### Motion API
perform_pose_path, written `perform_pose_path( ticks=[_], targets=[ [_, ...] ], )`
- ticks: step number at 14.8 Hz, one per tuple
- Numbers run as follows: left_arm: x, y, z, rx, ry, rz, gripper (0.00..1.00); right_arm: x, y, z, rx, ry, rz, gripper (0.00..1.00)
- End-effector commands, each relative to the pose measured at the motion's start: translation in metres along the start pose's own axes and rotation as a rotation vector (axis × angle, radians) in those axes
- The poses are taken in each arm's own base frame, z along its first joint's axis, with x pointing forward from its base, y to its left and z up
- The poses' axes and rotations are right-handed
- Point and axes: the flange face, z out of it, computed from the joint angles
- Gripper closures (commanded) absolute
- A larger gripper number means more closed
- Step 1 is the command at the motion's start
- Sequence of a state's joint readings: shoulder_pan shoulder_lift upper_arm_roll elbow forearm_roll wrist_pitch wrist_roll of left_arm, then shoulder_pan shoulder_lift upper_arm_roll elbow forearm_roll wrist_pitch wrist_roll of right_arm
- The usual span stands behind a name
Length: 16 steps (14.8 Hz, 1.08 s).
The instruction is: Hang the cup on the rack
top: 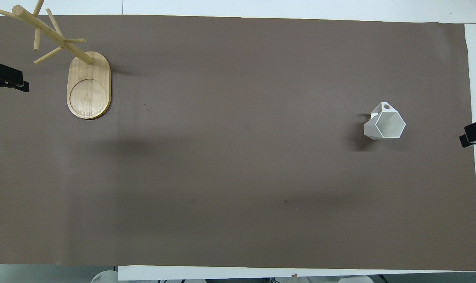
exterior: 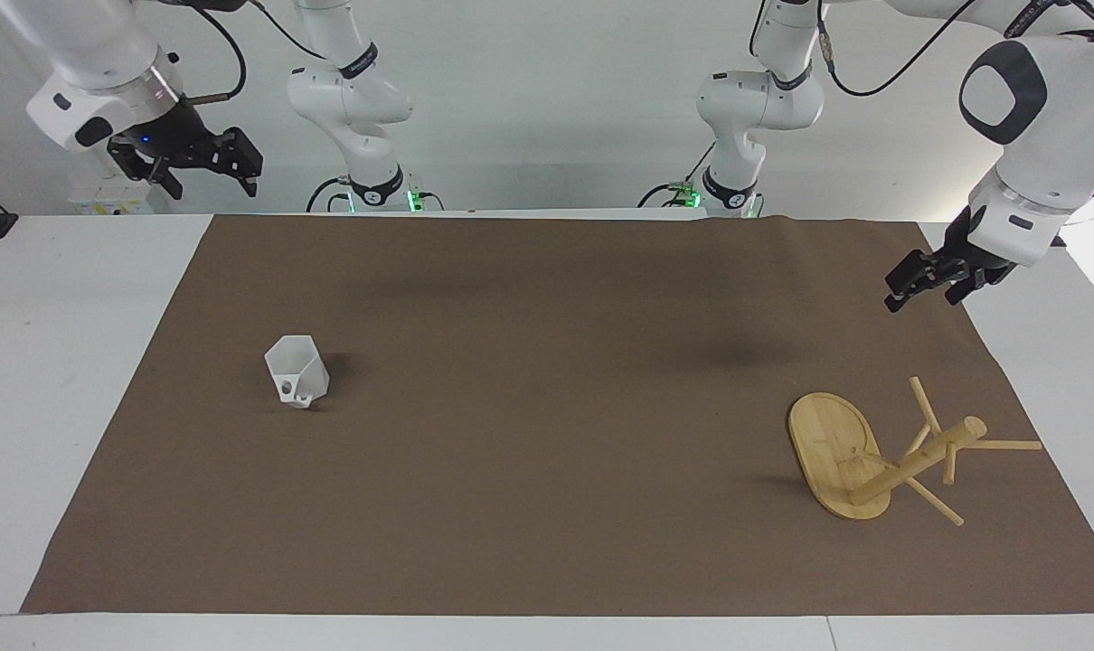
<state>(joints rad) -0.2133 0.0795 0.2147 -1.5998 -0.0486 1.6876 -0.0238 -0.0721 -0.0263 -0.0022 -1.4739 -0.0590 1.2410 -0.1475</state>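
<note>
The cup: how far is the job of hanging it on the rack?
Nothing is done yet. The cup stands alone on the mat, toward the right arm's end; the rack stands toward the left arm's end, pegs bare. Both pincers, left and right, hang empty. Grasping, carrying and hanging remain.

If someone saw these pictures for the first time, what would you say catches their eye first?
Probably the bamboo mug rack, standing upright on its oval base at the left arm's end of the brown mat, its pegs all bare. Next comes the white faceted cup, upright and alone at the right arm's end. Both grippers hang raised and empty: the left gripper over the mat's edge near the rack, the right gripper above the table's corner.
</note>
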Motion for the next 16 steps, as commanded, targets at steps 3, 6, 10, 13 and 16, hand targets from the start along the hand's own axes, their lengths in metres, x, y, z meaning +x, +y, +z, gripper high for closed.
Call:
perform_pose_path(
  ticks=[3, 6, 10, 13, 16],
  targets=[
    [-0.006, -0.004, -0.001, 0.013, 0.005, 0.013, 0.00, -0.001, 0.001, 0.002, -0.004, 0.002, 0.011, 0.00],
    [-0.007, -0.004, -0.001, 0.013, 0.004, 0.013, 0.00, -0.002, 0.003, 0.005, -0.004, -0.003, 0.005, 0.01],
    [-0.006, -0.003, -0.001, 0.013, 0.005, 0.013, 0.00, 0.006, -0.001, 0.010, -0.015, 0.037, -0.238, 0.00],
    [-0.007, -0.004, -0.001, 0.013, 0.004, 0.013, 0.00, 0.022, 0.058, 0.032, 0.057, 0.101, -0.555, 0.00],
    [-0.007, -0.004, -0.001, 0.013, 0.004, 0.011, 0.00, 0.046, 0.116, 0.069, 0.167, 0.202, -0.785, 0.00]
  ],
)
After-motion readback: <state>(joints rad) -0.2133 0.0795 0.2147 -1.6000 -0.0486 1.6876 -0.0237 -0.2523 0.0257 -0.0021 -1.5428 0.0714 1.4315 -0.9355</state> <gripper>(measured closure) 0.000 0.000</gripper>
